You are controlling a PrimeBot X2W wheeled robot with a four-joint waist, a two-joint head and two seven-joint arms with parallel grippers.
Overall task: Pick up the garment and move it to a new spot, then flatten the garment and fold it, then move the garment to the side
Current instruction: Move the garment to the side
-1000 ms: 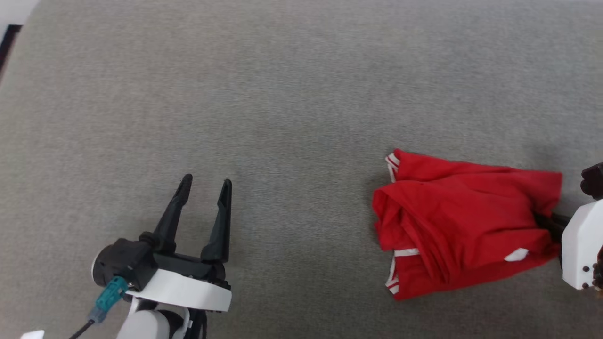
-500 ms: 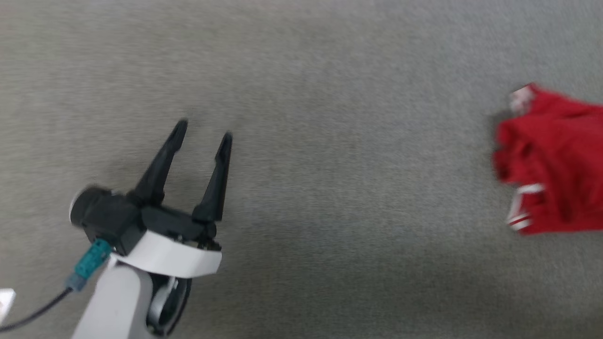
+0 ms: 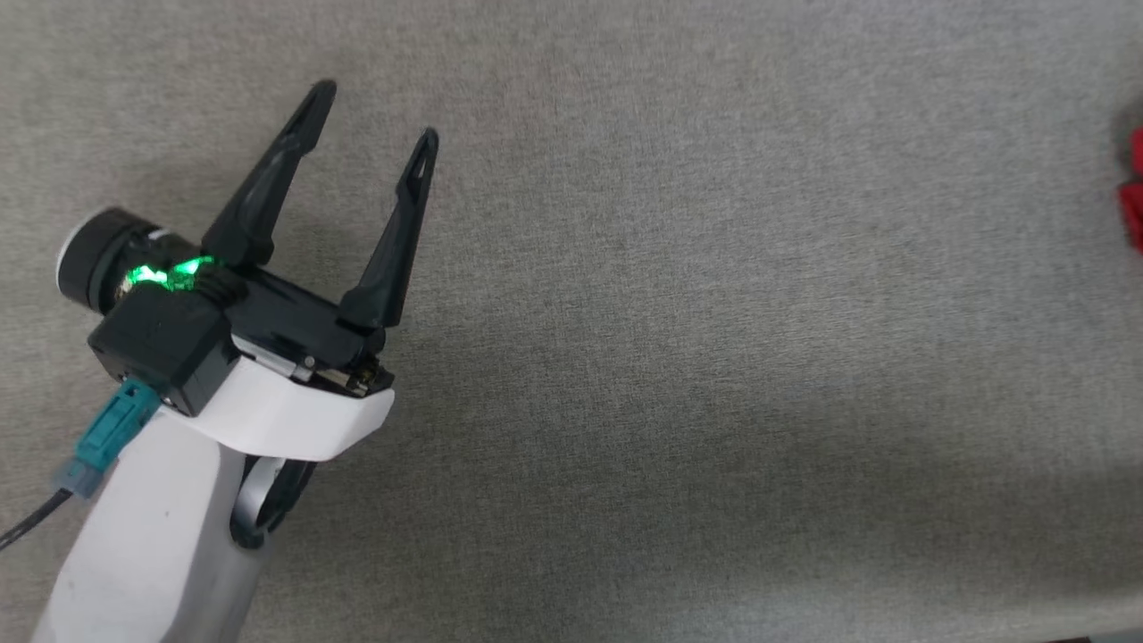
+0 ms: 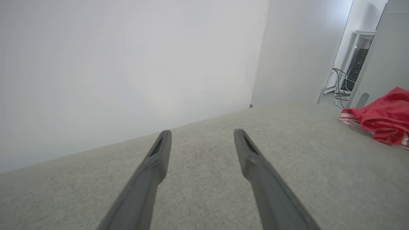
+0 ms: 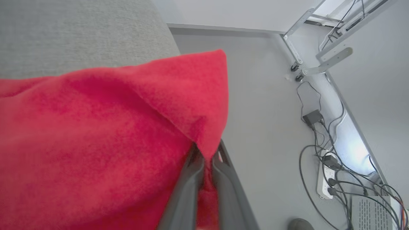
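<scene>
Item: garment (image 3: 1134,214), bunched, three o'clock; right gripper (image 5: 207,159) clamped narrow on its edge. Spare: left gripper (image 3: 375,114), wide, empty (ten o'clock). Advised: lower fully onto grey surface (image 3: 670,313) before release.

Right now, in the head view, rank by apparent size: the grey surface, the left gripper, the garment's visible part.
Largest: grey surface.
Then the left gripper, close to the camera.
Smallest: the garment, a red sliver at the edge.

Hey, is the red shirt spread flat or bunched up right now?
Bunched up. The garment sits in a rumpled heap on the grey surface, and the right gripper pinches a fold between its fingers.
</scene>
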